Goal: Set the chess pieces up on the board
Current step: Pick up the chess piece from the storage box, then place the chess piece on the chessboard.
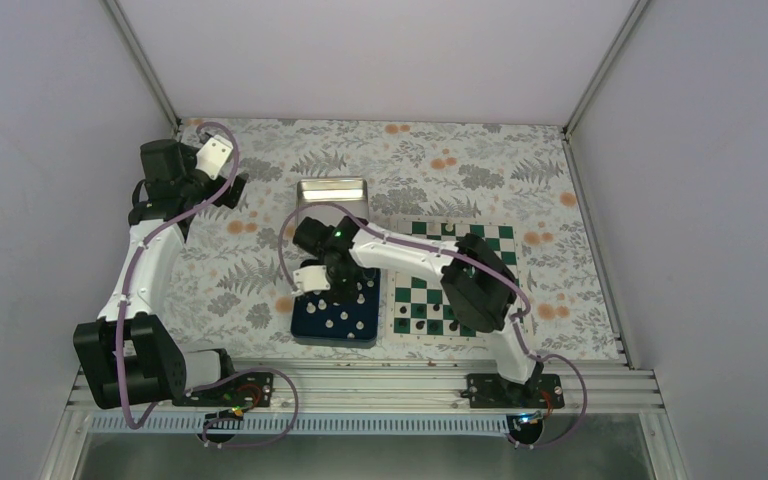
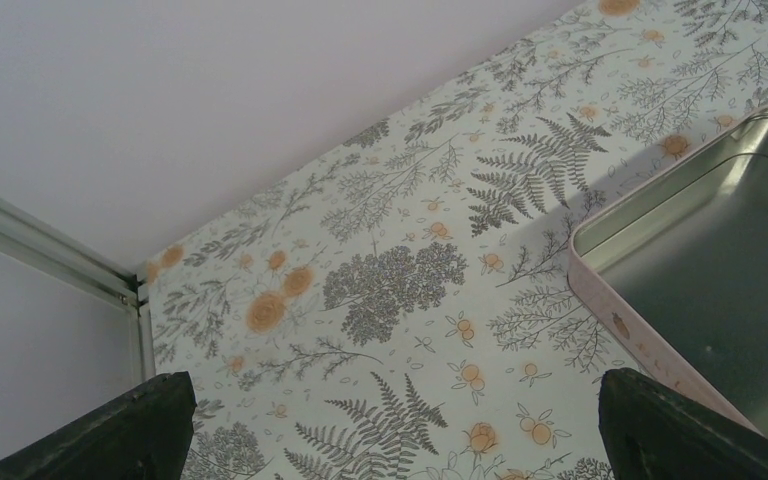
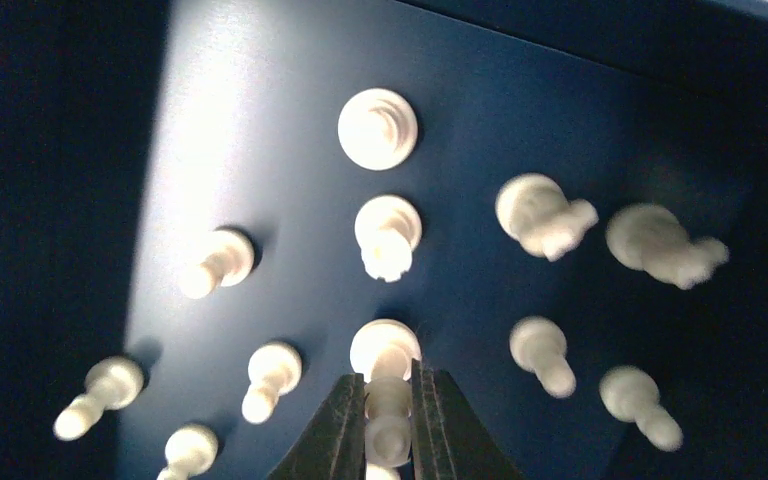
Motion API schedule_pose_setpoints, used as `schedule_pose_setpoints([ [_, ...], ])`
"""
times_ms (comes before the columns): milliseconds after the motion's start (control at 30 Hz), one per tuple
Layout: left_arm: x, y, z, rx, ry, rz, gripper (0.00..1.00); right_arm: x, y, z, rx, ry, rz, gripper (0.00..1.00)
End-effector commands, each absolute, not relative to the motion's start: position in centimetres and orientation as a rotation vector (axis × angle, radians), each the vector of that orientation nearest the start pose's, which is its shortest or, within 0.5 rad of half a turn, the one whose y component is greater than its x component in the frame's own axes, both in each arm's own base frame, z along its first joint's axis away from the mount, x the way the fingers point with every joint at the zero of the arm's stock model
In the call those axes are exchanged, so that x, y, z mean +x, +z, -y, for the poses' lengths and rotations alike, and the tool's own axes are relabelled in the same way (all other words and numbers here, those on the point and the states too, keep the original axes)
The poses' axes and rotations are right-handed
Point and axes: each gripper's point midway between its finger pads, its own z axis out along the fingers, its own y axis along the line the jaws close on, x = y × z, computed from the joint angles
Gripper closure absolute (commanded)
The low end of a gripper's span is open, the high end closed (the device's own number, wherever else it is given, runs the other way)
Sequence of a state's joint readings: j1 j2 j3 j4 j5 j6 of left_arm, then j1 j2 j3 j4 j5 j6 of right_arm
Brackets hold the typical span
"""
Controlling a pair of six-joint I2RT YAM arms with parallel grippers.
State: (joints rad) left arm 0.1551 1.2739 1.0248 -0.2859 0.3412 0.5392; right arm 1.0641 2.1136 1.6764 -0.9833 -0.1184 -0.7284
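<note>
At the far left, the left tool (image 1: 232,188) hangs above the flowered table (image 1: 245,270). Its fingers (image 2: 140,430) are spread wide and there is nothing between them. Just to its right sits the shiny metal tin (image 1: 332,195), open side up. The left wrist view shows one corner of the tin near the tool's right finger.

Nearer the arms, below the tin in the top view, lies the dark blue tray (image 1: 305,328). The white chess pieces (image 3: 378,128) are scattered across its floor, spaced apart from one another. Whether they are standing or lying down is hard to tell through the blur.

The right tool (image 1: 345,292) reaches down into this tray, and its fingers (image 3: 335,430) are clenched on one white piece (image 3: 388,415). That piece's round end pokes out just beyond the fingertips.

The green-and-white board (image 1: 415,295) lies right of the tray and just beside it. The right arm crosses over much of it.
</note>
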Motion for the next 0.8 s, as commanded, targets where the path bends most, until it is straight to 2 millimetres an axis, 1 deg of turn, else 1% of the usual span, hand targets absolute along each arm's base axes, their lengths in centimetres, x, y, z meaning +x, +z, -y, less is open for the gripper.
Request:
schedule_pose_setpoints([
  [0, 40.0, 25.4, -0.5, 0.598, 0.077, -1.952, 0.00, 22.3, 12.4, -38.4, -2.176, 0.218, -1.877, 0.96],
  [100, 40.1, 25.5, -0.5, 0.598, 0.074, -1.948, 0.00, 25.8, 16.3, -35.5, -2.025, 0.174, -1.935, 0.96],
  [167, 40.1, 25.6, -0.4, 0.598, 0.067, -1.944, 0.00, 28.5, 18.5, -32.5, -1.912, 0.136, -1.984, 0.96],
  [233, 40.2, 25.7, -0.3, 0.601, 0.059, -1.940, 0.00, 31.2, 19.8, -28.9, -1.807, 0.084, -2.045, 0.96],
  [333, 40.4, 25.8, -0.1, 0.601, 0.046, -1.937, 0.00, 34.8, 20.4, -22.6, -1.661, 0.015, -2.148, 0.96],
  [367, 40.4, 25.8, -0.1, 0.599, 0.041, -1.937, 0.00, 35.8, 20.2, -20.5, -1.612, -0.007, -2.187, 0.96],
  [467, 40.6, 25.8, 0.0, 0.594, 0.031, -1.935, 0.00, 38.1, 19.1, -14.8, -1.497, -0.030, -2.288, 0.96],
  [600, 40.6, 26.0, 0.0, 0.595, 0.030, -1.932, 0.00, 40.0, 16.9, -8.7, -1.370, -0.025, -2.398, 0.96],
  [667, 40.6, 26.0, -0.1, 0.597, 0.035, -1.932, 0.00, 40.1, 15.5, -7.3, -1.353, -0.009, -2.440, 0.96],
  [767, 40.6, 25.9, -0.1, 0.599, 0.038, -1.935, 0.00, 39.7, 13.1, -6.7, -1.363, 0.009, -2.492, 0.96],
])
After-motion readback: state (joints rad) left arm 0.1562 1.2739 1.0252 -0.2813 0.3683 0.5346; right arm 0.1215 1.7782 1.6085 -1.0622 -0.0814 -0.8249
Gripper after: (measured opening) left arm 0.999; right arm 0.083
